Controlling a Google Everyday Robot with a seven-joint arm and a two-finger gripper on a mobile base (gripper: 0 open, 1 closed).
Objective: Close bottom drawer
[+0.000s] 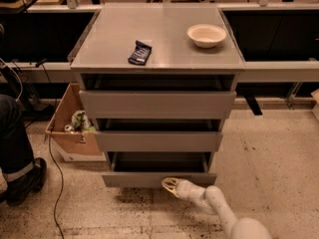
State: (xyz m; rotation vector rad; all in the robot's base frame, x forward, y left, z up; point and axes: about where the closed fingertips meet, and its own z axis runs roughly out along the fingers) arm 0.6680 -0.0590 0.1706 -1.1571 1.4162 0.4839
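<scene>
— What is seen low down?
— The bottom drawer [158, 179] is seen pulled out, and its dark inside is shown. The claw [171, 184] is held just at its front, low over the floor [269, 148]. Whether the front is touched cannot be told.
— And on the tabletop [174, 54]?
— A pale bowl [206, 35] is placed near the right edge. A small dark packet [140, 53] is laid well apart from it.

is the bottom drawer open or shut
Open: the bottom drawer juts out, its dark interior showing behind the front; the gripper is at its front.
</scene>
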